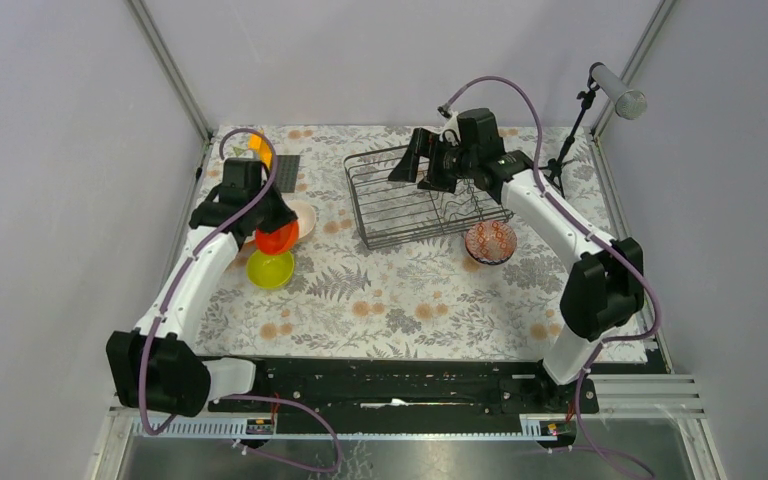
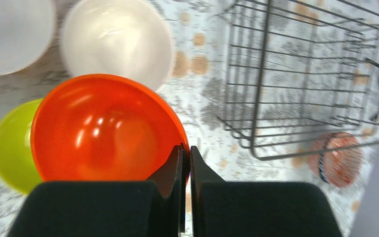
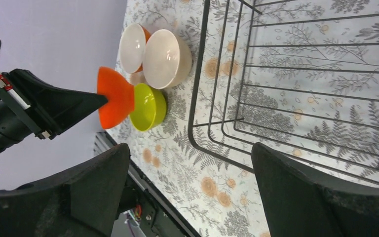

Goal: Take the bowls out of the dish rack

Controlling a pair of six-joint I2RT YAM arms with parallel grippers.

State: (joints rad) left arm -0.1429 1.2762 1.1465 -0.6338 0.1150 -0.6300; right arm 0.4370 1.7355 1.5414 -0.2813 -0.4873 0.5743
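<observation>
The left pincer (image 2: pixel 186 150) pinched the shiny round orange bowl (image 2: pixel 103 128), probably to set down next; the right pincer (image 3: pixel 190 148) was spread.

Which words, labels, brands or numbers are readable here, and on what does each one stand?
No text can be read.
The orange bowl, the dish rack and the tablecloth show no writing.
A small red tag on the left arm is too small to read.
</observation>
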